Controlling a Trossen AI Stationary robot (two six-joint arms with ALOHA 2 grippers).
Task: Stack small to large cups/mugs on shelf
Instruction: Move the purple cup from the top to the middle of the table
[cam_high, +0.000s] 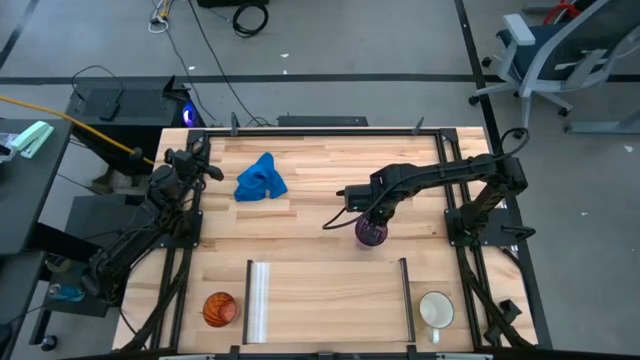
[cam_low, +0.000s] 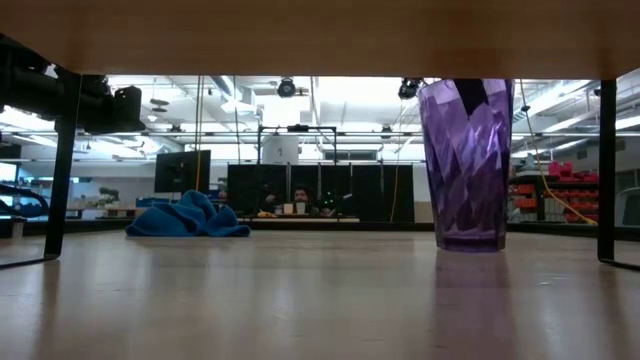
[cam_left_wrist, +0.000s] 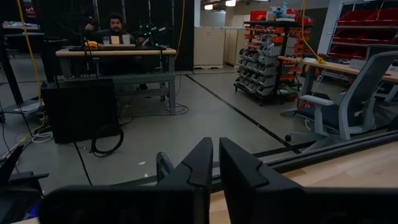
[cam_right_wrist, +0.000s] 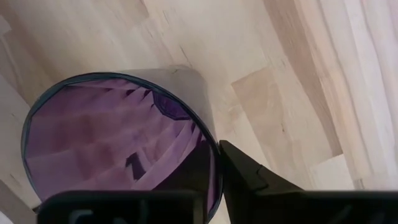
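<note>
Faceted translucent purple tumbler (cam_right_wrist: 118, 143) stands upright, right gripper (cam_high: 372, 218) straddling its rim.

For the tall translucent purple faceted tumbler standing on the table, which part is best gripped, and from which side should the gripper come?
Probably the rim wall, from straight above. The tall translucent purple faceted tumbler stands upright with its mouth open and has no handle, so one finger can go inside and one outside. The right gripper is already placed this way: in the right wrist view one finger sits outside the rim. It has closed on the rim wall.
</note>
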